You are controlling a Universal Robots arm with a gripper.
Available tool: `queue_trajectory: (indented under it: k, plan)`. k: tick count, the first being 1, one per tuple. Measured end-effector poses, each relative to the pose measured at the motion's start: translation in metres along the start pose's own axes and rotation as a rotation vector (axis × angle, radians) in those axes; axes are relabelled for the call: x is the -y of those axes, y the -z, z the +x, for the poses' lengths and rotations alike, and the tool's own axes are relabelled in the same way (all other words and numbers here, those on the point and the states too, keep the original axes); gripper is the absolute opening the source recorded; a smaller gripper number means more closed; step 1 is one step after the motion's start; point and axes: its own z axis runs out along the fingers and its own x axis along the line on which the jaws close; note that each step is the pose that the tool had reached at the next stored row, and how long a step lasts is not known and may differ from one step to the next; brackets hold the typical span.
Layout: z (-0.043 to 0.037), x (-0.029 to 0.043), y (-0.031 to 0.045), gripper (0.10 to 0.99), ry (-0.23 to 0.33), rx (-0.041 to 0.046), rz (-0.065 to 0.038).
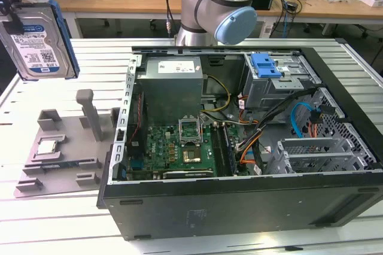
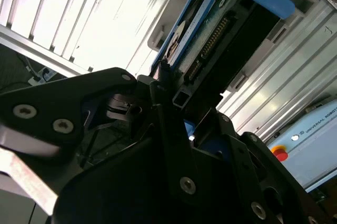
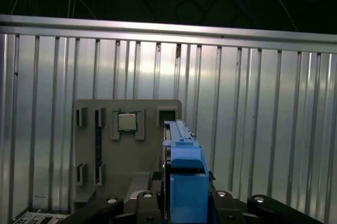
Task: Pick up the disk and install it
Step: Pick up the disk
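Exterior view: the disk hangs in the air above the grey tray, well clear of it. Its labelled face is turned to the camera and the blue frame shows along its edge. The end effector is clenched on the disk's upper end and is partly cut off by the picture edge. A small square chip sits in a pocket of the grey tray. The open computer case lies just beside the tray, on the exterior view's right of it. A blue bracket is mounted in the part of the case far from the tray. The arm rises behind the case, and tray and case both rest on the slatted worktop. Second wrist view: the end effector has its black fingers pressed on the near end of the disk. The connector edge and blue frame are exposed, with the worktop slats behind. First wrist view: the disk is seen edge-on, blue frame foremost, gripped between dark finger parts. The grey tray lies on the worktop beyond it. The chip is seated in its tray pocket, near the disk's far tip but apart from it.
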Motion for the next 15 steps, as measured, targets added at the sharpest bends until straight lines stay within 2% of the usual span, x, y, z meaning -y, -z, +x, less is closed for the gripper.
queue_trajectory:
  k: [7, 15]
  plan:
    - [-0.0005, 0.0004, 0.0090, 0.369, 0.000, -0.0001, 0.000]
    - [-0.0014, 0.0009, 0.0248, 0.369, 0.000, 0.0000, 0.000]
